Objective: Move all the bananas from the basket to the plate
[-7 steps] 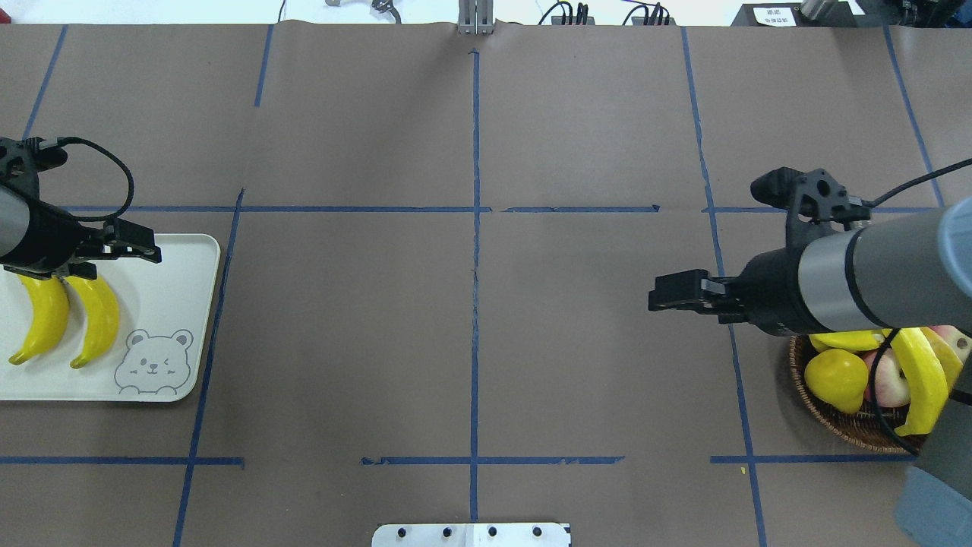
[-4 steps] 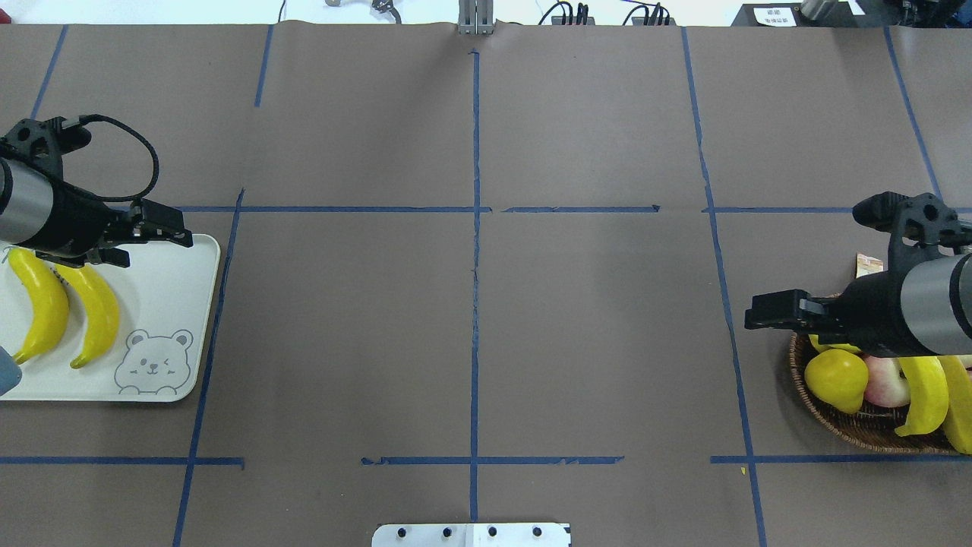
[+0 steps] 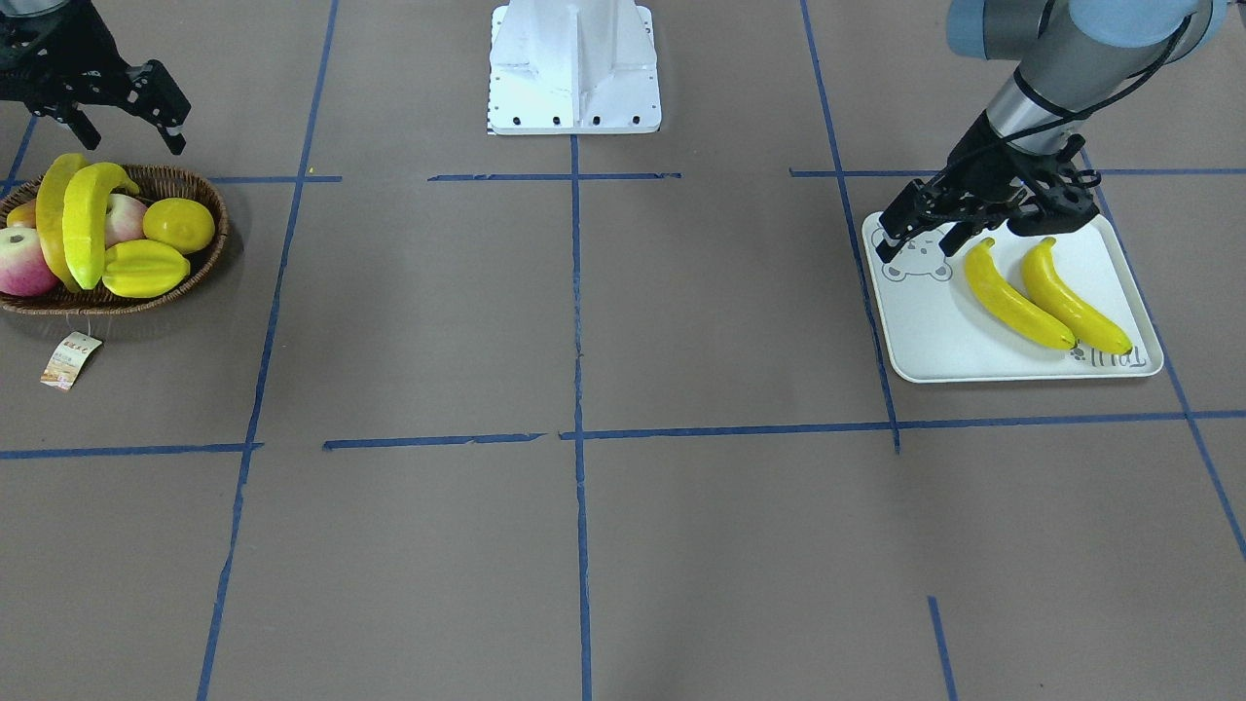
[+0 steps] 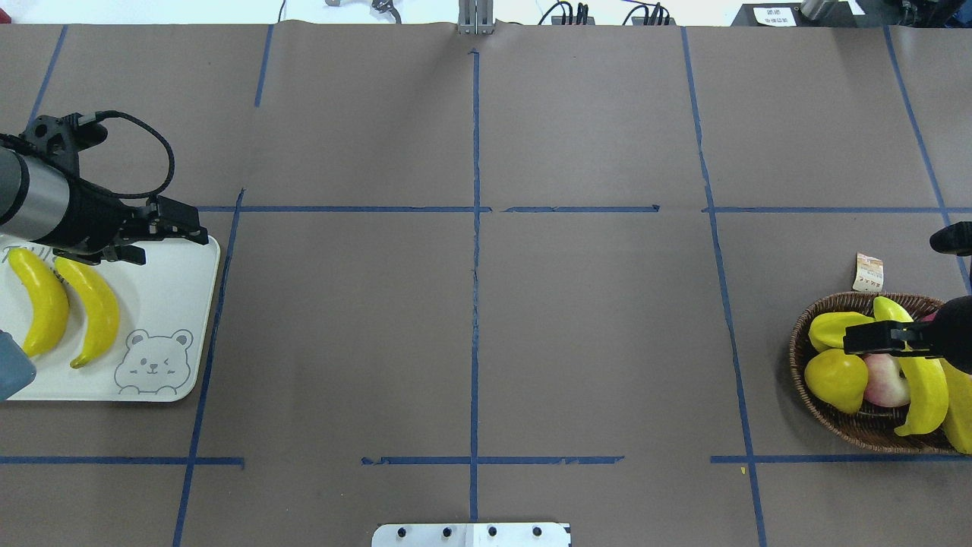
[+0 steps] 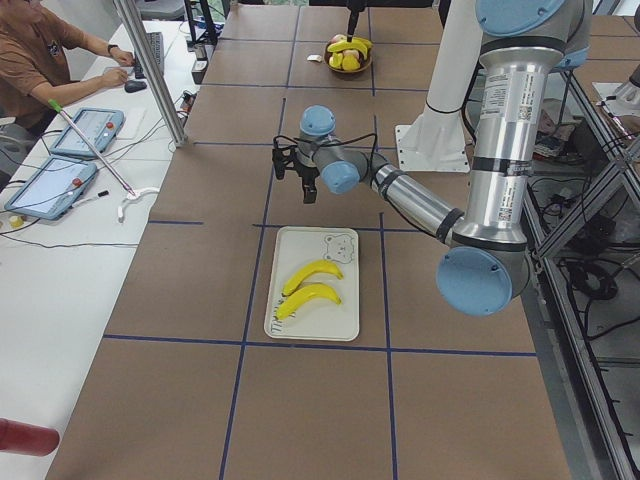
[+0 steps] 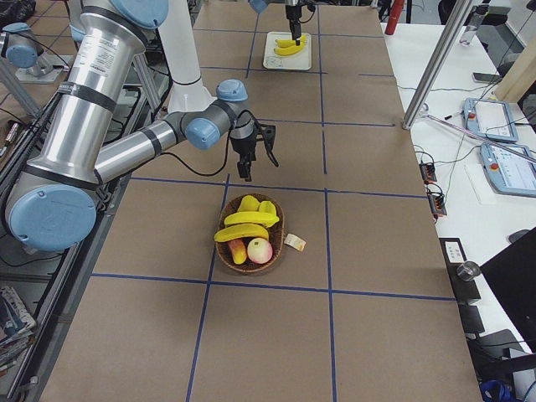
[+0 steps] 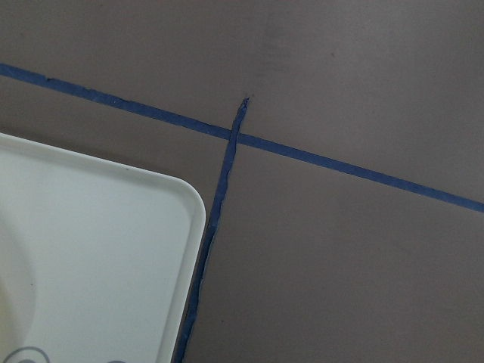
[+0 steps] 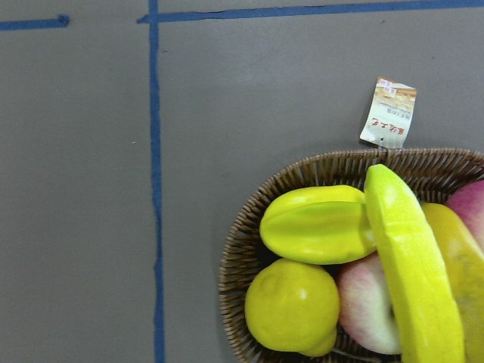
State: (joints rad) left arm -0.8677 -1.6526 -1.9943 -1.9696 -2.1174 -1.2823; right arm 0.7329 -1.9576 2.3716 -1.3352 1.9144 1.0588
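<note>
Two yellow bananas (image 4: 42, 300) (image 4: 95, 300) lie side by side on the pale plate (image 4: 175, 304) with the bear drawing, at the table's left end. My left gripper (image 4: 175, 247) hovers open and holds nothing over the plate's far right corner, just past the bananas' tips. At the right end the dark wicker basket (image 4: 797, 357) holds two more bananas (image 4: 919, 372) (image 4: 960, 410) lying across other fruit. My right gripper (image 4: 854, 339) hangs open above the basket with nothing between its fingers. In the front-facing view it (image 3: 131, 141) sits just behind the basket (image 3: 209, 253).
The basket also holds a lemon (image 4: 835, 380), a starfruit (image 4: 831, 328) and a pink apple (image 4: 885, 380). Its price tag (image 4: 868, 272) lies on the table behind it. The white robot base (image 3: 574, 68) stands at mid table edge. A person (image 5: 40, 50) sits at a side table.
My right arm has drawn back to the right, from the open table to above the basket. My left gripper has risen slightly and shifted toward the plate's far right corner.
</note>
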